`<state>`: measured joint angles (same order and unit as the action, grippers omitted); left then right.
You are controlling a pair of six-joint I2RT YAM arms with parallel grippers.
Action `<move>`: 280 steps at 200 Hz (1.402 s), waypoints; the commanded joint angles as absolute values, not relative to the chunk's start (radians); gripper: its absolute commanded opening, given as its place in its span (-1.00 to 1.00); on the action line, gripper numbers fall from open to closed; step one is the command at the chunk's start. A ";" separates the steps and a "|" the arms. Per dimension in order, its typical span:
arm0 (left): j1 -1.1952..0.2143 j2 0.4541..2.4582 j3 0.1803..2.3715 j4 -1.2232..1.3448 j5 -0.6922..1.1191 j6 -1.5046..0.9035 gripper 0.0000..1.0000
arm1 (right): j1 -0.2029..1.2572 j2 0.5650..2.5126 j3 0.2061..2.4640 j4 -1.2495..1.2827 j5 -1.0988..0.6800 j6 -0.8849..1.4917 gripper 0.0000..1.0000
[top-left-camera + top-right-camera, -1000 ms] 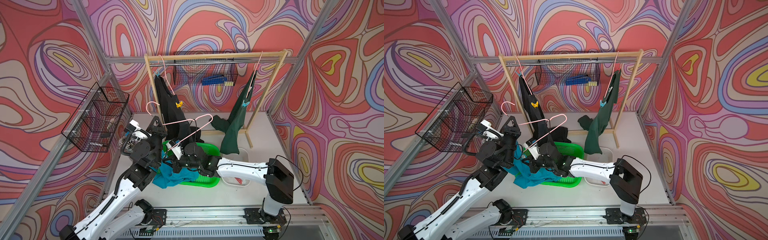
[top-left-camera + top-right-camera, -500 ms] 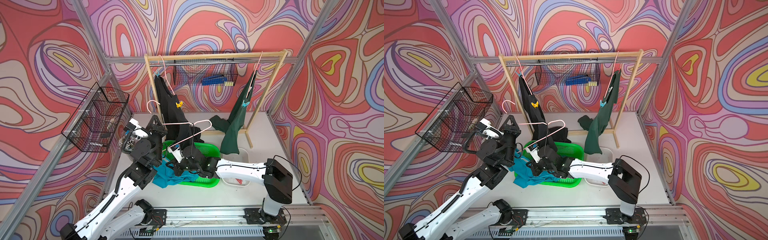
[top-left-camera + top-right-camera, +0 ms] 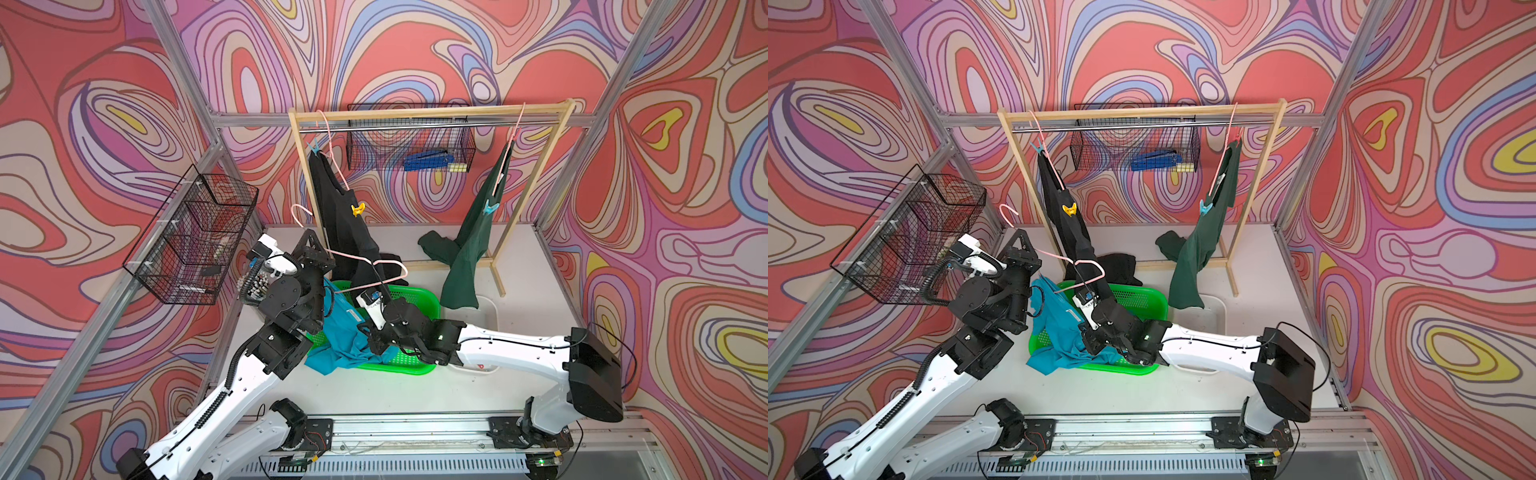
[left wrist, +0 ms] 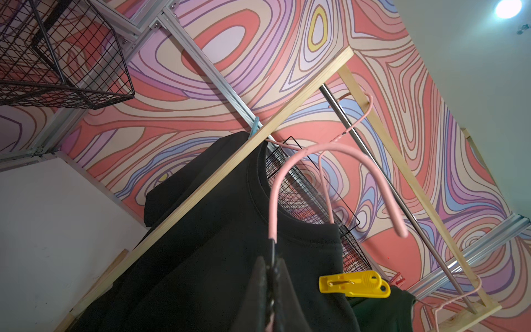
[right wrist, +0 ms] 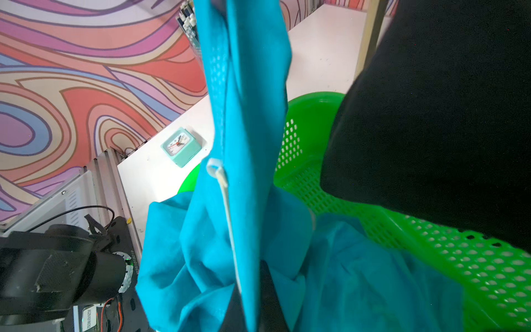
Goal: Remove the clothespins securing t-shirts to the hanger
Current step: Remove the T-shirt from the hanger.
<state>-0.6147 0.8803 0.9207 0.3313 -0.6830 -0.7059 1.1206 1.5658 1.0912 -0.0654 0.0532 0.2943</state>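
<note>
The left gripper (image 4: 273,267) is clamped on the neck of a pink hanger (image 4: 272,201), holding it off the rack (image 3: 415,114) and above the green basket (image 3: 419,297), I'd guess so the turquoise shirt (image 3: 340,332) can drop in. The right gripper (image 5: 253,283) is pinched tight on that shirt's cloth, seemingly to drag it down. Much of the shirt pools in the basket and spills over its rim. On the rack, the black shirt (image 3: 345,224) carries a yellow clothespin (image 3: 357,209) and the green shirt (image 3: 469,241) a light blue clothespin (image 3: 489,206). The wire basket (image 3: 465,137) behind holds blue things I can't identify.
</note>
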 commanded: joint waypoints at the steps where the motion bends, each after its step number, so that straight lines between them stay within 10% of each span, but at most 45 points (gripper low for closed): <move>1: -0.584 0.838 1.005 0.555 -0.795 -0.692 -1.00 | 1.140 1.549 0.982 -0.270 0.033 0.280 -1.00; 23: -0.585 0.833 0.993 0.553 -0.793 -0.719 -1.00 | 1.141 1.549 0.974 -0.278 -0.001 0.273 -1.00; 67: -0.586 0.831 0.993 0.511 -0.756 -0.773 -1.00 | 1.142 1.547 1.026 -0.267 -0.062 0.280 -0.14; 280: -0.584 0.781 0.869 0.362 -0.671 -0.735 -1.00 | 1.141 1.086 1.287 -0.507 0.003 0.264 0.28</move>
<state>-0.5888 0.7902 0.8955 0.3904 -0.7086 -0.7311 1.1385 1.1103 1.1973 -0.4484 -0.0647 0.3161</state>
